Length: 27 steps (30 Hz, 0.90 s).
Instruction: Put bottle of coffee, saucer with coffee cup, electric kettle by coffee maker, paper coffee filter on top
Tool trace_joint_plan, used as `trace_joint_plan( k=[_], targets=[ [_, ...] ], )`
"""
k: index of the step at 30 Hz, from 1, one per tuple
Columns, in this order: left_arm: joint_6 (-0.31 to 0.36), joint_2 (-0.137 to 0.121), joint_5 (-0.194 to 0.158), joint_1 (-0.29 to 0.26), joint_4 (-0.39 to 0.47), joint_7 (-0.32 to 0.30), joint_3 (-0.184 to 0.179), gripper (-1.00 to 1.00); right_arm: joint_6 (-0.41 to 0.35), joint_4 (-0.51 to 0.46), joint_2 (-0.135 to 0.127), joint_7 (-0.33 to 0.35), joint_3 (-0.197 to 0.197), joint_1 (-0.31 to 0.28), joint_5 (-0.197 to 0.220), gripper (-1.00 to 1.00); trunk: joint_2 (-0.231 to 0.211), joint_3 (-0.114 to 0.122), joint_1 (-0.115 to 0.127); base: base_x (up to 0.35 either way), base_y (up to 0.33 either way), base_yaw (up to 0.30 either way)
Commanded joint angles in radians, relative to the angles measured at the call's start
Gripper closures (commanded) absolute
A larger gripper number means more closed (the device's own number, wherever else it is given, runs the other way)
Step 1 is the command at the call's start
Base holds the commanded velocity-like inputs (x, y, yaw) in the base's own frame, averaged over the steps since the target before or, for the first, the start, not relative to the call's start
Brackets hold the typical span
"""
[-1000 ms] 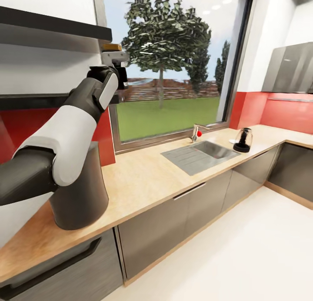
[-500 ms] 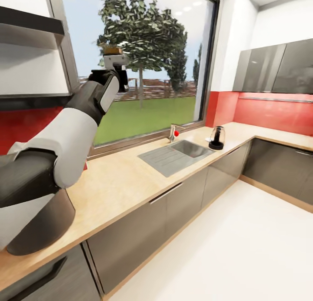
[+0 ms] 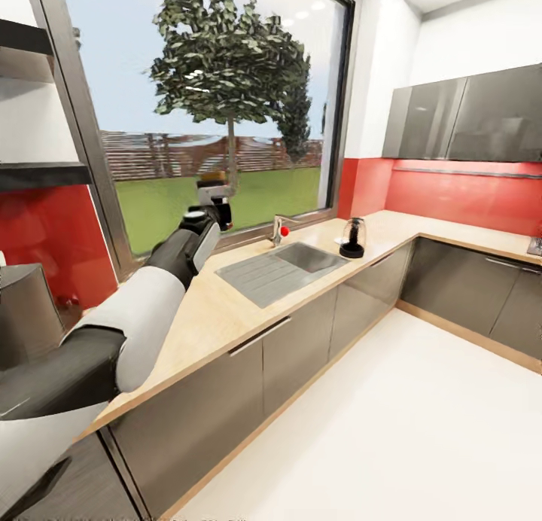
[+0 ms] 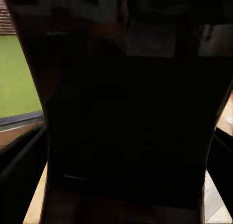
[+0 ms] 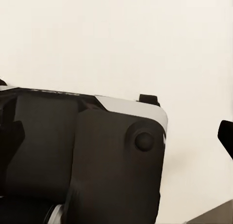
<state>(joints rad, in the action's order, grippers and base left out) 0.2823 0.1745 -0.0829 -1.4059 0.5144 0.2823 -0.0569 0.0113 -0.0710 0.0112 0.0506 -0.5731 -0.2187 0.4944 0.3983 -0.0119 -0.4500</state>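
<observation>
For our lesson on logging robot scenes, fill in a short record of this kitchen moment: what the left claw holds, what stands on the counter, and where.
left claw: raised over the counter, shut on a dark bottle with a brown cap
counter: light wood, L-shaped, running under the window
sink: set in the counter below the window
tap: behind the sink, with a red knob
kettle: upright on the counter beside the sink
right claw: cannot tell its state

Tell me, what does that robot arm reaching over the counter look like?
The left arm is built of thick rounded segments: dark grey near the shoulder, a glossy white shell in the middle, then black with a white panel toward the wrist. The left gripper is pale grey and black.
</observation>
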Motion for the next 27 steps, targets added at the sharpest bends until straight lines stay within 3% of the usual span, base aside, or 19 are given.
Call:
trace_joint_plan(
  k=[1,7,8,9,13,14,27],
  targets=[
    [-0.011,0.000,-0.004,0.015,0.002,0.005,-0.005,1.00,0.002,0.001,0.000,0.003,-0.007,-0.001,0.010,-1.00,0.002,-0.001,0.000,-0.131,-0.100,0.000],
    [-0.096,0.000,0.005,0.135,0.006,-0.050,-0.009,1.00,0.006,-0.003,0.000,0.002,-0.006,-0.001,0.012,-1.00,0.002,-0.001,0.000,-0.033,-0.024,0.000],
    [-0.110,0.000,0.007,0.178,0.028,-0.061,-0.039,1.00,0.007,-0.004,0.000,0.002,-0.005,-0.001,0.013,-1.00,0.002,-0.001,0.000,-0.003,-0.002,0.000],
    [-0.124,0.000,0.007,0.245,0.093,-0.066,-0.118,1.00,0.006,-0.004,0.000,0.002,-0.005,-0.001,0.013,-1.00,0.002,-0.001,0.000,0.000,0.000,0.000],
    [-0.127,-0.001,0.002,0.328,0.178,-0.068,-0.183,1.00,0.006,-0.004,0.000,0.002,-0.005,-0.001,0.014,-1.00,0.002,-0.001,0.000,0.000,0.000,0.000],
    [-0.129,-0.006,-0.003,0.398,0.205,-0.068,-0.196,1.00,0.006,-0.004,-0.002,0.002,-0.002,-0.001,0.014,-1.00,0.002,-0.001,0.000,0.000,0.000,0.054],
    [-0.131,-0.002,-0.006,0.418,0.205,-0.068,-0.199,1.00,0.006,-0.003,-0.002,0.002,-0.002,-0.001,0.013,-1.00,0.002,-0.001,0.000,0.000,0.000,0.183]
  ],
)
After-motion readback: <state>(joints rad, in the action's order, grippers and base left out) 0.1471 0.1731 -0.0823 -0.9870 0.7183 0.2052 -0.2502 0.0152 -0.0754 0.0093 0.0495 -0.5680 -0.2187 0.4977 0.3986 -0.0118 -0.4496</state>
